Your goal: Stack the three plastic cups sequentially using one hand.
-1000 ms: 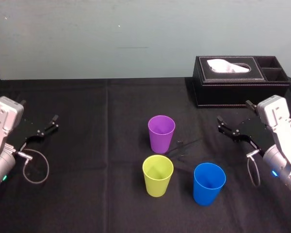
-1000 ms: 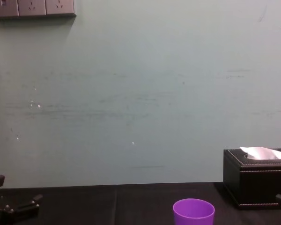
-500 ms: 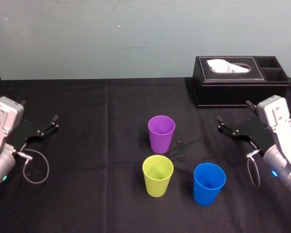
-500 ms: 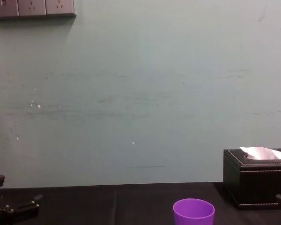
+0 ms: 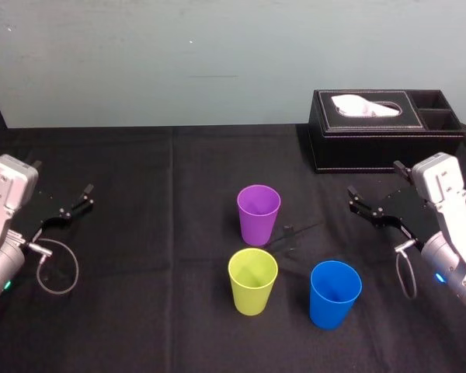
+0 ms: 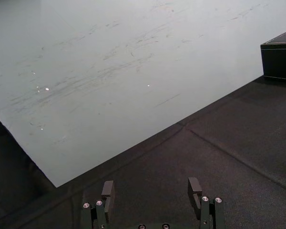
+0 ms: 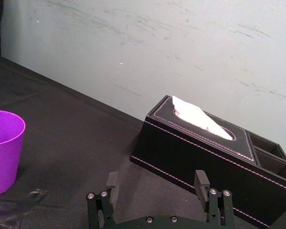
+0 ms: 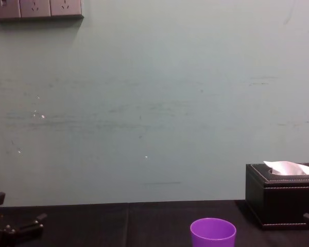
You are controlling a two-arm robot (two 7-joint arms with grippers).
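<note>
Right tool [image 5: 373,180] is spread wide and empty, at three o'clock from the purple tapered plastic cup [image 5: 259,214]. Yellow-green plastic cup [image 5: 252,281] stands at its six, blue plastic cup [image 5: 335,294] at its five, all upright and apart on the black surface [image 5: 155,256]. Left tool [image 5: 79,199], also wide, sits out at nine.
</note>
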